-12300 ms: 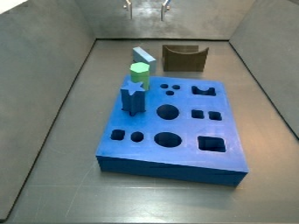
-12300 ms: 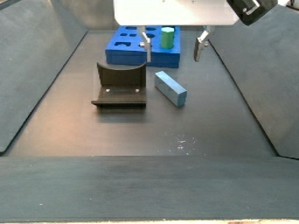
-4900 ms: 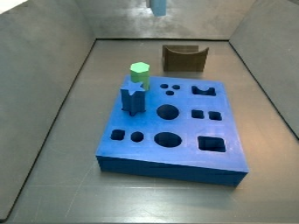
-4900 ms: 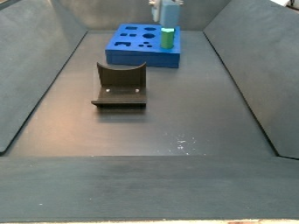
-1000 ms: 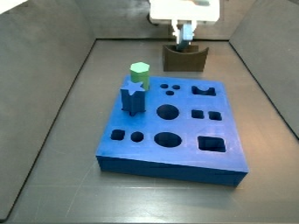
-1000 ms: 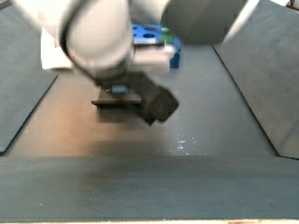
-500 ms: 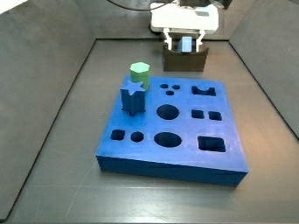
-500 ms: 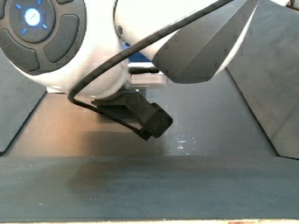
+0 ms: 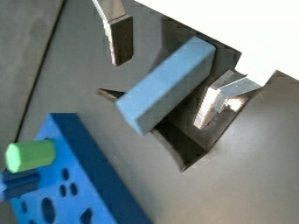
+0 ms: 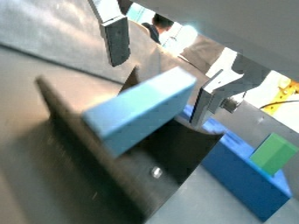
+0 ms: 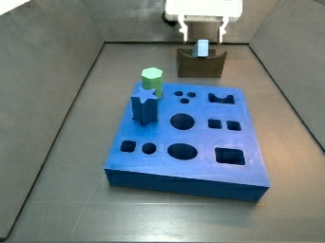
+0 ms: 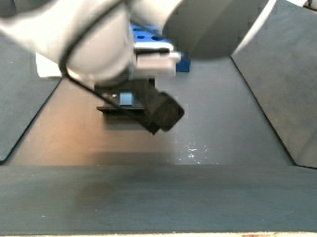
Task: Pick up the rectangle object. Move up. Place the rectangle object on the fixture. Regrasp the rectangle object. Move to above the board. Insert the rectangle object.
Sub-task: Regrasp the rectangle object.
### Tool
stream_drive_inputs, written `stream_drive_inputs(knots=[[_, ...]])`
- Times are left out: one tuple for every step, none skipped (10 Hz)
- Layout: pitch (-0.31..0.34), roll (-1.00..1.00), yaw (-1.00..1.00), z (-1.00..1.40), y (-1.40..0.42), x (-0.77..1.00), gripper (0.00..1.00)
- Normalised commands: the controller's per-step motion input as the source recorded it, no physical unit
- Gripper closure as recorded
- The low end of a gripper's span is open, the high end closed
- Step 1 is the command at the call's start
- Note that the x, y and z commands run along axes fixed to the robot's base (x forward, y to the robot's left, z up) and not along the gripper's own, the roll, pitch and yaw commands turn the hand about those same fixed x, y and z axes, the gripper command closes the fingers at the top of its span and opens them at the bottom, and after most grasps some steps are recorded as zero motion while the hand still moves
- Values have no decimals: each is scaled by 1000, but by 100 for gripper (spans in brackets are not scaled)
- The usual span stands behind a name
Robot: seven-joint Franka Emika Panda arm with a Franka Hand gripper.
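**Ana:** Pale blue, this long block (image 9: 167, 87), is it already placed on the holder?

**Ben:** I think yes. In both wrist views the block lies tilted in the dip of the dark brown fixture (image 10: 128, 171), and in a side view it stands up out of the fixture at the far end of the floor (image 11: 202, 48).

**Ana:** And the gripper (image 9: 176, 66), does it hold the block?

**Ben:** It does not look so. The two silver fingers (image 9: 118, 33) are spread, one on each side of the block, and I see a gap between each finger and the block. So the claw is apart, directly over the fixture.

**Ana:** Then what is done?

**Ben:** By my judgement the picking, the lifting and the placing on the fixture are done. Backing the open claw away from the block is the step now.

**Ana:** And what is left?

**Ben:** To close on the block again, carry it above the blue board (image 11: 191, 138), and insert it. Which hole is for it, I cannot tell. The green peg (image 11: 152, 77) and the dark blue star peg (image 11: 143, 104) already stand on the board.
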Motion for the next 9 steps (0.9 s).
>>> stream_drive_inputs(knots=[[114, 111, 43, 996, -6, -45, 0], [144, 101, 22, 778, -2, -38, 0], [153, 98, 9, 664, -3, -37, 0], [162, 94, -20, 387, 1, -31, 0], [157, 97, -28, 274, -2, -31, 0], [58, 1000, 12, 843, -1000, -92, 0], [56, 1000, 11, 803, -1000, -94, 0], [43, 1000, 11, 773, -1000, -126, 0], [38, 1000, 11, 729, -1000, -143, 0]])
